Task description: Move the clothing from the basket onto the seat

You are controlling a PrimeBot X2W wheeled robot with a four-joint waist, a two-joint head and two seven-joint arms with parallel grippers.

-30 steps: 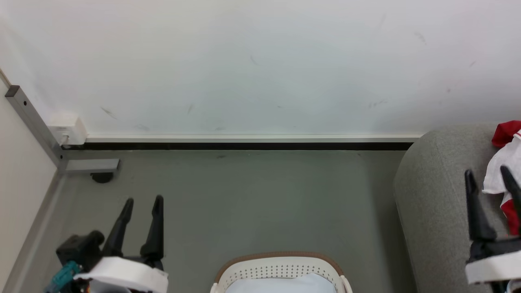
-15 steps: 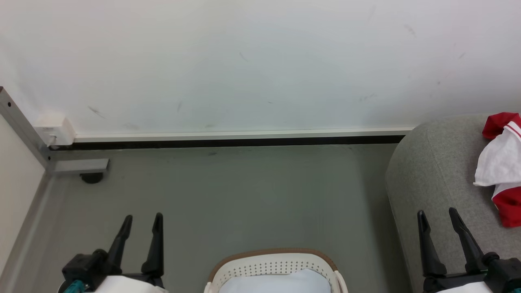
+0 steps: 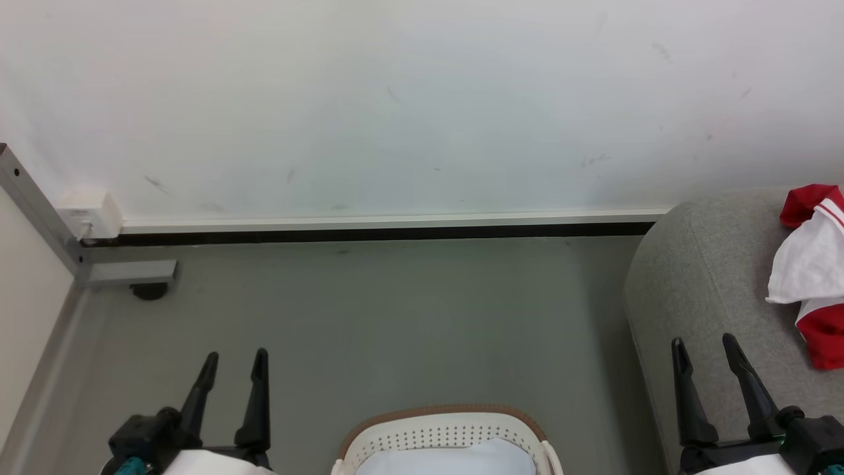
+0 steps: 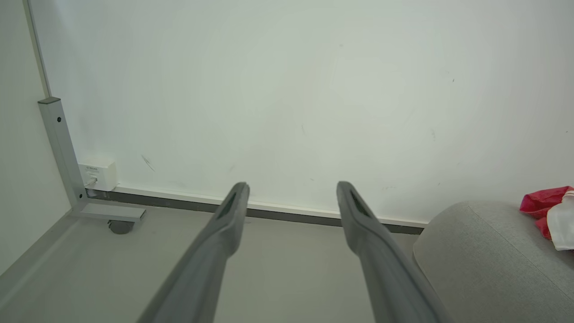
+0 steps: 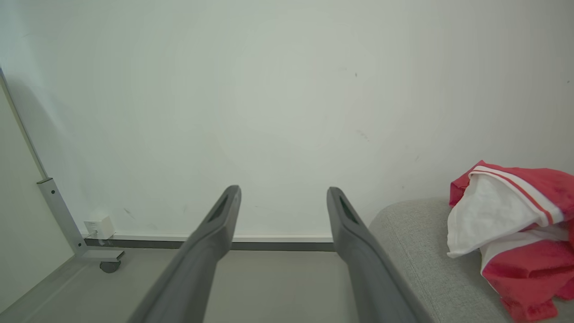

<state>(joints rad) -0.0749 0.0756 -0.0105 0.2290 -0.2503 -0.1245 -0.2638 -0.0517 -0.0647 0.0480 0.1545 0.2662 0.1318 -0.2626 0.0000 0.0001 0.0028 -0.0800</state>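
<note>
Red jersey [image 3: 814, 264] lies on grey sofa [image 3: 699, 297]; placement looks done. Left gripper [image 3: 235, 355] and right gripper [image 3: 703, 340] both wide, empty. Next I close both grippers.

- The basket [image 3: 448, 435] is cut by the head view's bottom edge; just its far rim and a strip of pale cloth [image 3: 455, 460] show.
- The clothing [image 3: 806, 270] and the seat [image 3: 699, 297] run off the right edge.
- The white wall box [image 4: 97, 176] has print too small to read.
</note>
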